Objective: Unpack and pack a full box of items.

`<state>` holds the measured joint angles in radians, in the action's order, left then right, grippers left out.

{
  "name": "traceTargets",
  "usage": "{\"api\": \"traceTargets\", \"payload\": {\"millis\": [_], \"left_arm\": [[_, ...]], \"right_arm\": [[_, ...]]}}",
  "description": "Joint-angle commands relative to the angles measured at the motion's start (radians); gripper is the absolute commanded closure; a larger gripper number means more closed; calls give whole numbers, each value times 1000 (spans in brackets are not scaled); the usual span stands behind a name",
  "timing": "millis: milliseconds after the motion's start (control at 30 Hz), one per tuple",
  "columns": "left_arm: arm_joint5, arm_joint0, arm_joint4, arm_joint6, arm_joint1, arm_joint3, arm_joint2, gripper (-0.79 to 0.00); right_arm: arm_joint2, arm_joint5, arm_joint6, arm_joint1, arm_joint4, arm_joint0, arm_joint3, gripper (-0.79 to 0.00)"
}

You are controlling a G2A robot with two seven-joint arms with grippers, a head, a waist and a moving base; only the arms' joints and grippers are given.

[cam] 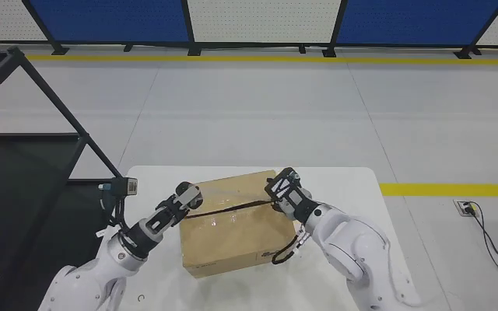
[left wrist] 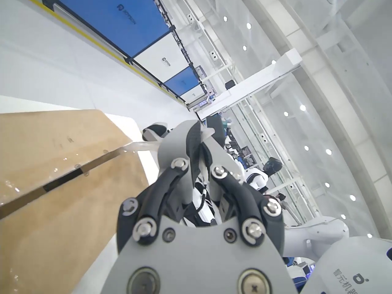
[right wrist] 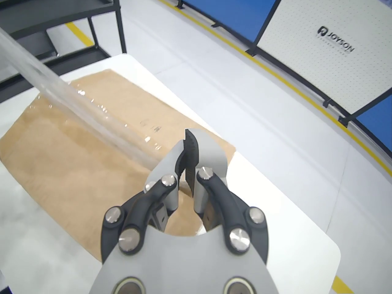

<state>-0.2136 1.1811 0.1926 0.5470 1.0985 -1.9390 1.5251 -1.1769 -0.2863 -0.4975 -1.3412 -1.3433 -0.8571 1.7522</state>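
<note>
Your left claw (left wrist: 200,137) has its fingers pressed together, and a little bit of clear tape (right wrist: 76,102) pokes out between the tips. It sits at the cardboard box's (cam: 233,233) 10 o'clock corner, at one end of the top seam (cam: 237,207). Your right claw (right wrist: 190,142) has its fingers together too, and it sits at the box's 2 o'clock corner, at the other end of the seam. The tape runs in the air over the box lid and comes right up to the right claw's fingers, but you cannot tell if they pinch it. The box lies in the middle of the white bench (cam: 350,186) with its flaps down. A thin dark gap shows along the seam. A black rack (cam: 39,179) stands at the bench's 9 o'clock side.
</note>
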Motion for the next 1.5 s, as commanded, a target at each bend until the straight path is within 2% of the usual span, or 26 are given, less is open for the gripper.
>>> {"api": "traceTargets", "payload": {"millis": [0,133,333,600,733,933,1300,1467], "left_arm": [[-11,5,9,-11,0,-1,9,0],[-49,17,77,-28,2,-17,30,0],[-83,21,151,-26,2,-23,56,0],[-33,13,129,28,1,59,24,0],[-25,42,120,41,-1,106,22,0],[-26,92,116,77,-7,141,56,0],[-16,141,119,129,-16,153,102,0],[-29,161,140,154,-18,150,116,0]], "right_arm": [[-24,35,69,3,-20,-25,32,0],[-49,51,132,7,-46,-56,70,0],[-49,36,129,7,-39,-53,61,0],[-37,25,117,6,-36,-41,44,0],[-41,32,115,6,-32,-40,42,0],[-58,100,154,4,-38,-42,48,0],[-19,9,34,3,-41,18,6,0],[3,3,16,0,-40,36,-15,0]]}}
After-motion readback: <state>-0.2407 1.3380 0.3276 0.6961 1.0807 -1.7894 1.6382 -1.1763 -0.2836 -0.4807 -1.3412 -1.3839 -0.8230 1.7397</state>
